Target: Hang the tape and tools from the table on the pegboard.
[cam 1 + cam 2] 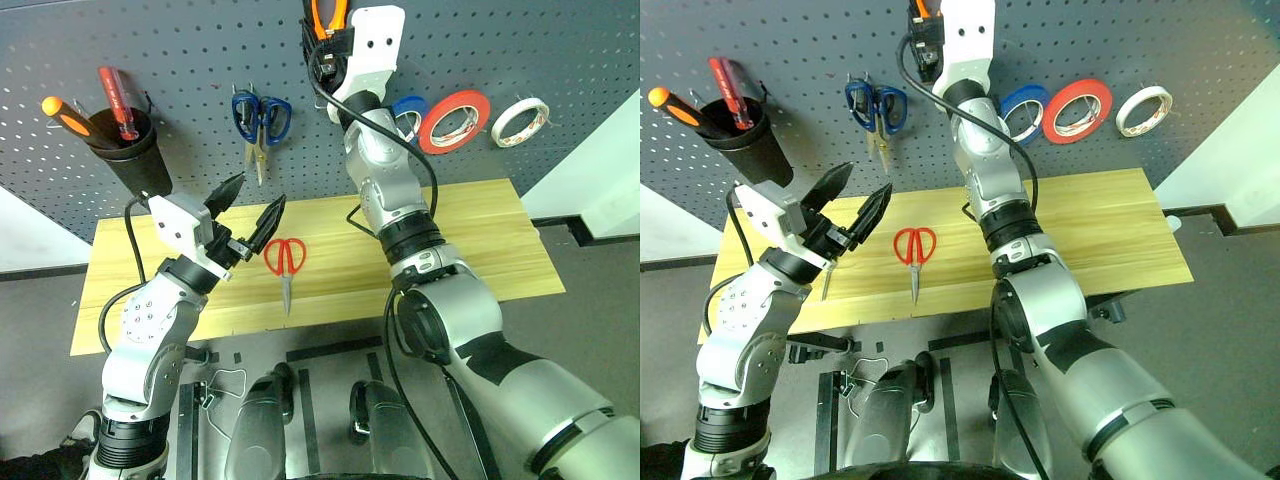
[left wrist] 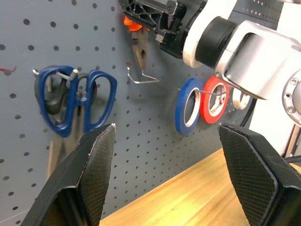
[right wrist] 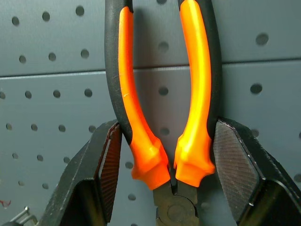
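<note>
My right gripper is raised against the dark grey pegboard, shut on the orange-and-black pliers, one finger on each handle. The pliers' nose hangs just above a bare wire hook. The red-handled scissors lie flat on the light wooden table. Just left of them, above the table, my left gripper is open and holds nothing. The whitish tape roll hangs on the pegboard at the far right.
A blue roll and a red-orange roll hang left of the whitish tape. Blue-handled scissors hang left of my right arm. A black cup on the board holds an orange and a red screwdriver.
</note>
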Controlling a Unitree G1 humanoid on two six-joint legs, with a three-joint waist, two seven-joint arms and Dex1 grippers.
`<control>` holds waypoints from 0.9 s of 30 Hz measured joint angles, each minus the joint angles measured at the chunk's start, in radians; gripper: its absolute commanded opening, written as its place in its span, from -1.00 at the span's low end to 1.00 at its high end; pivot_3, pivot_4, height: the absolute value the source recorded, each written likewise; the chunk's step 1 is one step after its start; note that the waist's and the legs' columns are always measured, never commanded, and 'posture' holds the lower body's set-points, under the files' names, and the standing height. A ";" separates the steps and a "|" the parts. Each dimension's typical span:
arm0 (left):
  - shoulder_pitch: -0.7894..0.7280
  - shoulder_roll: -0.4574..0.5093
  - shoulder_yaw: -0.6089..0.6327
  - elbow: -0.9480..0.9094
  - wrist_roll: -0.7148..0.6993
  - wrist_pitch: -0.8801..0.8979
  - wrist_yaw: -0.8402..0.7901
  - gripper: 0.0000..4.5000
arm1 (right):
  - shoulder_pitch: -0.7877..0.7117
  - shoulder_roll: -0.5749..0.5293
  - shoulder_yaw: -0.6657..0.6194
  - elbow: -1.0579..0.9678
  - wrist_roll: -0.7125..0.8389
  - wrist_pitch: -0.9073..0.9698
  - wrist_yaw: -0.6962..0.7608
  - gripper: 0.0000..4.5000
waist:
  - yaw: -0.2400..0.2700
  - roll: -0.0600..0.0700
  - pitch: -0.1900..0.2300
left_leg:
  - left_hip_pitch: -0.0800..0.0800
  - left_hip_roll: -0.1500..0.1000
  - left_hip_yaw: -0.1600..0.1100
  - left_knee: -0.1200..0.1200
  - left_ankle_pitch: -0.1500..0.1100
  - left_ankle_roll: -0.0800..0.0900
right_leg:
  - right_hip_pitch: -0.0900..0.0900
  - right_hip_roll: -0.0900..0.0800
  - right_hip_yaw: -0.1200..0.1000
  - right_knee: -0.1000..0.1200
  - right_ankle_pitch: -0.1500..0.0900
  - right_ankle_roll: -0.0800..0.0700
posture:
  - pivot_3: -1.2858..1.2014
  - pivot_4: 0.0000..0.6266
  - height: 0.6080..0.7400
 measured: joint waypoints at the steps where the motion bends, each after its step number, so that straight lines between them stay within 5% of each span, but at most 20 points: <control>1: 0.000 0.000 0.000 -0.001 0.000 0.001 0.001 0.62 | 0.000 0.002 0.000 0.001 0.001 -0.001 -0.002 0.13 | 0.000 0.000 0.001 | 0.000 0.000 0.000 0.000 0.000 0.000 | 0.000 0.000 0.000 0.000 0.000 0.000 | 0.18 0.11 0.65; 27: 0.009 -0.001 -0.001 -0.042 -0.012 0.049 0.033 0.62 | 0.086 0.030 0.012 -0.075 0.001 0.073 -0.037 0.13 | -0.002 0.001 0.042 | 0.000 0.001 0.001 -0.001 0.000 0.000 | -0.002 -0.001 0.002 0.000 0.000 -0.001 | 0.15 0.24 0.65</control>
